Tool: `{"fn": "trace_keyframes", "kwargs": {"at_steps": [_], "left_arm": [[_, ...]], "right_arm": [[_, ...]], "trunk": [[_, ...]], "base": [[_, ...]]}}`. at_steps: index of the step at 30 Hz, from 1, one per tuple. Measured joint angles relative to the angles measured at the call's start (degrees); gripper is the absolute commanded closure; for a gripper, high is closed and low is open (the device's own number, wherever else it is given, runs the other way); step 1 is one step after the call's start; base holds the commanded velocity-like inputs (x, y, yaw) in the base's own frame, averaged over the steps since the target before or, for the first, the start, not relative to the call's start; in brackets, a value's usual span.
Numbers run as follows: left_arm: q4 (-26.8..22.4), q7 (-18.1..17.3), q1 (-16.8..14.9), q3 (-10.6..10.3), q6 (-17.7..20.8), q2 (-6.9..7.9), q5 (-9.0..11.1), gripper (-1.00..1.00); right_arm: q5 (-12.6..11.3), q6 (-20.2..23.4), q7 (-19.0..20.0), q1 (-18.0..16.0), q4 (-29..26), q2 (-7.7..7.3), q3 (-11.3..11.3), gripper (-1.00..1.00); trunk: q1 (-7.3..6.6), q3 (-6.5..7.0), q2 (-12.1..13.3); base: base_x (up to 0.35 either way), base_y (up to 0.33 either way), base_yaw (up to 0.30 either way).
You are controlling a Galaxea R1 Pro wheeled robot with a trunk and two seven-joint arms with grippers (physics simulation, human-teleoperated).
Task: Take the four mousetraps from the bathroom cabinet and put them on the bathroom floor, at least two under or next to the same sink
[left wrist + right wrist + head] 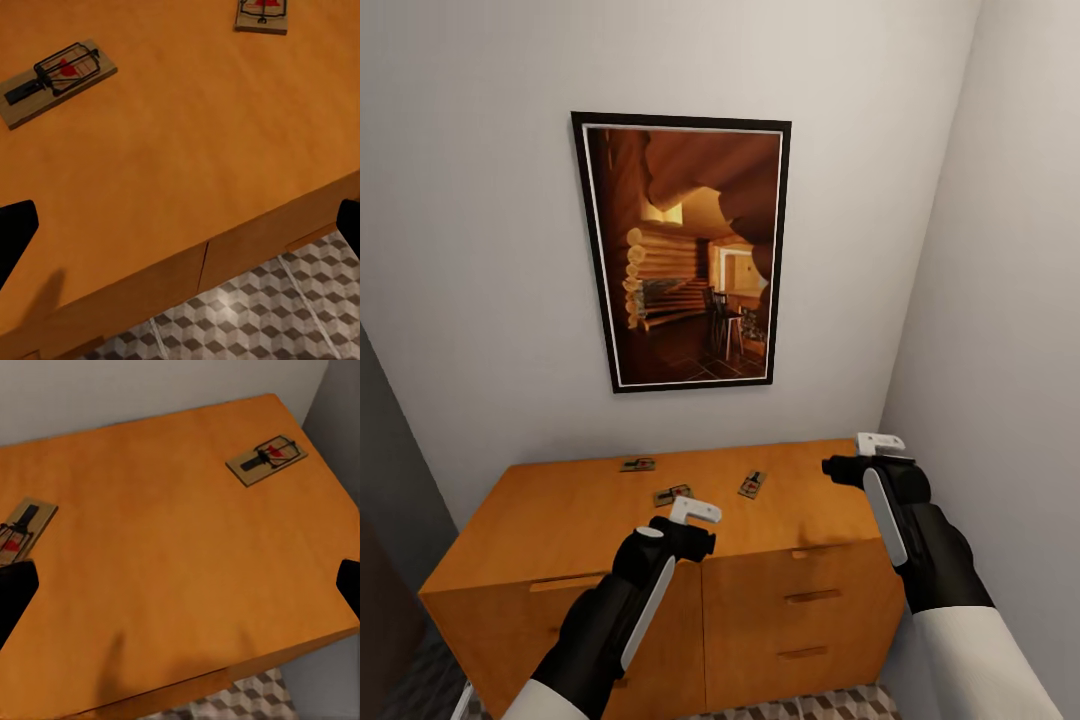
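Four small tan-wood mousetraps (752, 485) with dark wire springs and red spots are lying apart on the flat top of the low orange-brown wooden cabinet (560, 515). Both the left gripper (682, 520) and right gripper (865, 455) are hovering above it, fingers spread, holding nothing.

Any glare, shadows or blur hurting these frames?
Head view: even, soft light, no glare, mousetraps small but sharp. Left wrist view: faint shadow on the cabinet top, mild sheen on the bathroom floor. Right wrist view: soft shadow near the front edge; traps crisp.
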Motion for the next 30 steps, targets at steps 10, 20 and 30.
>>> {"fn": "trace_keyframes", "kwargs": {"at_steps": [10, 20, 30], "left_arm": [[0.9, 0.0, 0.0, 0.0, -1.4, 0.0, 0.1, -1.0], [1.0, 0.0, 0.0, 0.0, -1.6, 0.0, 0.3, -1.0], [1.0, 0.0, 0.0, 0.0, -1.7, 0.0, 0.4, -1.0]], "right_arm": [[0.0, 1.1, 0.4, 0.0, -2.0, 0.0, 0.1, -1.0], [0.4, -3.6, 0.6, 0.0, -3.9, -0.22, 0.2, -1.0], [0.4, -6.4, 10.7, 0.0, -5.2, -3.77, 0.0, -1.0]], "trunk": [[0.0, 0.0, 0.0], [0.0, 0.0, 0.0], [0.0, 0.0, 0.0]], "base": [[0.0, 0.0, 0.0], [0.0, 0.0, 0.0], [0.001, 0.0, 0.0]]}}
